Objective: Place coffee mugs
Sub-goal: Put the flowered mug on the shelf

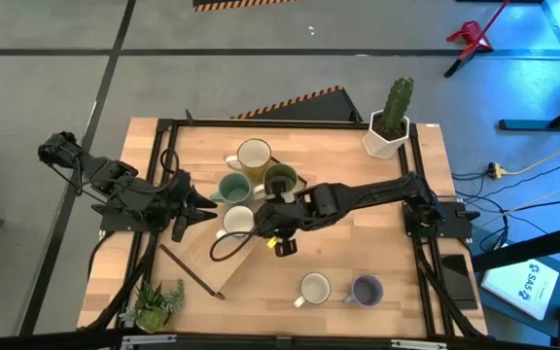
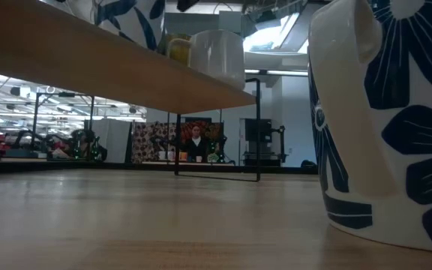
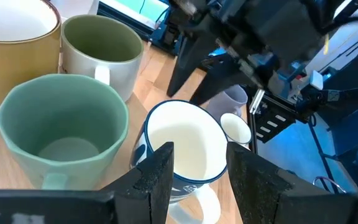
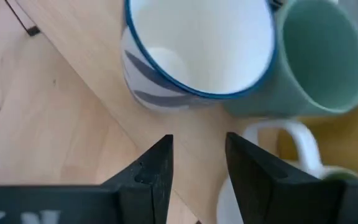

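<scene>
Overhead camera straight down on the whole table (image 1: pixel 358 262), low camera at tabletop level, close beside a patterned mug (image 2: pixel 388 120), both wrist cameras close above the blue-rimmed mug (image 3: pixel 185 149).

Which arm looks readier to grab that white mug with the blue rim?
Probably the right: its open pincer is lower and already moving near the blue-rimmed mug. The left pincer hovers open beside it.
</scene>
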You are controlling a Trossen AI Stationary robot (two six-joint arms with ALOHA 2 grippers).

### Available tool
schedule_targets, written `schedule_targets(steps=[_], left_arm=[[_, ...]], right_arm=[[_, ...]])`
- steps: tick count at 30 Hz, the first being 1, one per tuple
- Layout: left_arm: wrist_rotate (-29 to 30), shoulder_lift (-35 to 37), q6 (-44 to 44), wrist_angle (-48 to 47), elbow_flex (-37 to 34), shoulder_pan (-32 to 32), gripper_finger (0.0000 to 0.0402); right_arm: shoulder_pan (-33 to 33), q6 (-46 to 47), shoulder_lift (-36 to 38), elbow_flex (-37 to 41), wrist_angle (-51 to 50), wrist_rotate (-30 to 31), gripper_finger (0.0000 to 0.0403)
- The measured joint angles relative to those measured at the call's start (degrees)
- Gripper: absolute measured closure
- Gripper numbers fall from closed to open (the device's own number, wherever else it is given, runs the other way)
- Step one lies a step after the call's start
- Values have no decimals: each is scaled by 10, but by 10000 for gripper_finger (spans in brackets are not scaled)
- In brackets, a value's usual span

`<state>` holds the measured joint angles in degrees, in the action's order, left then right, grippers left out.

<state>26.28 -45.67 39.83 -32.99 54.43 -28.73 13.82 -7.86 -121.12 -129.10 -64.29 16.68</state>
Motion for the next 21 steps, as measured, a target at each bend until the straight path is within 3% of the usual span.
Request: schedule_targets(steps=[9,21], left_arm=[[-18,0,3,0,0,0,260],[-19,0,1,0,0,0,260]], right_arm=[[0,-61,0,48,159,-32,269],[-7,-152,-14,52,231,-71,269]])
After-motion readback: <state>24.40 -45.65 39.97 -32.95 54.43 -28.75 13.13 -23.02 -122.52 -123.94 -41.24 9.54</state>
